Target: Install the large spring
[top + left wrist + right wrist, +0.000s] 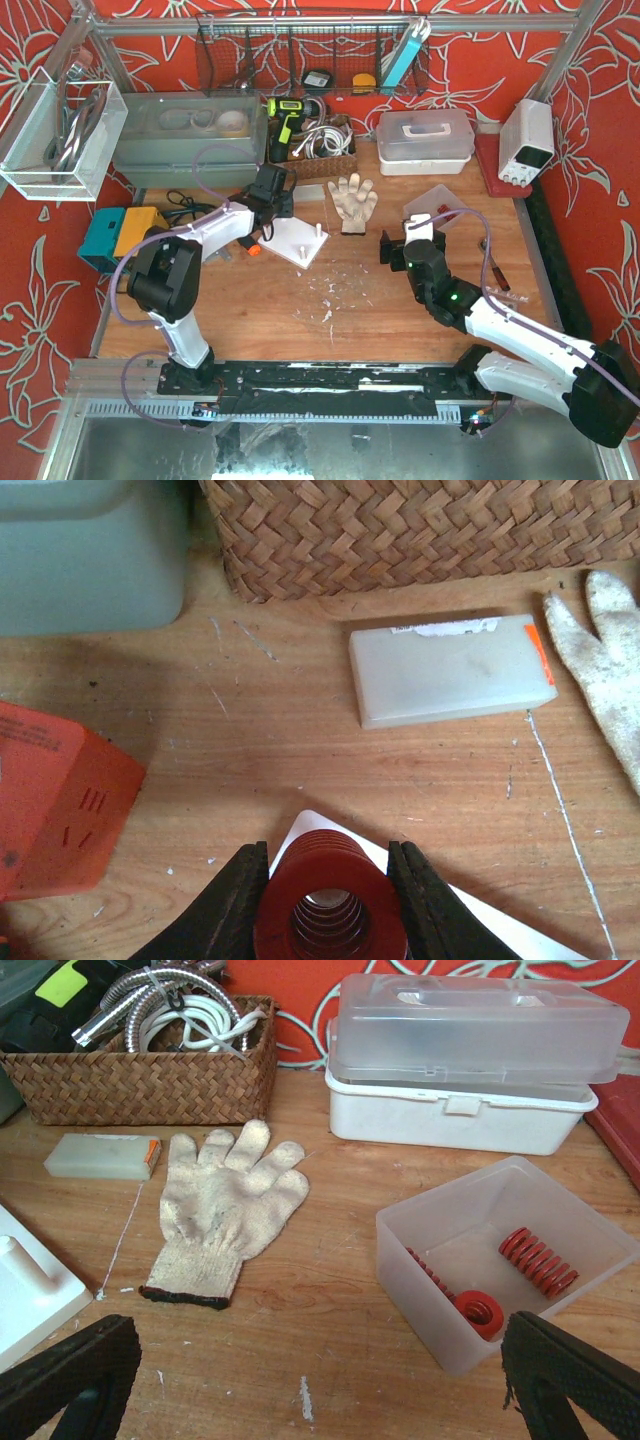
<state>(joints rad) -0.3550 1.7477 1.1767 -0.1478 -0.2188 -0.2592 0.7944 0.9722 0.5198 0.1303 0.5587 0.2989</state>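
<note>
The left gripper [327,898] is clamping the large red spring [300,885] over a corner of the white peg plate [495,938], with bare wood lying beyond that edge. The right gripper [320,1385] is hovering right of the plate, fingers spread wide.

The table [350,320] is of light brown wood, and its top carries scratches and small white marks. Red walls [40,300] with a pattern of white flowers close it on the left, the back and the right. A silver metal frame [300,25] runs along the back, and a wire rack [250,60] hangs from it. The light is bright and even, with soft shadows.
</note>
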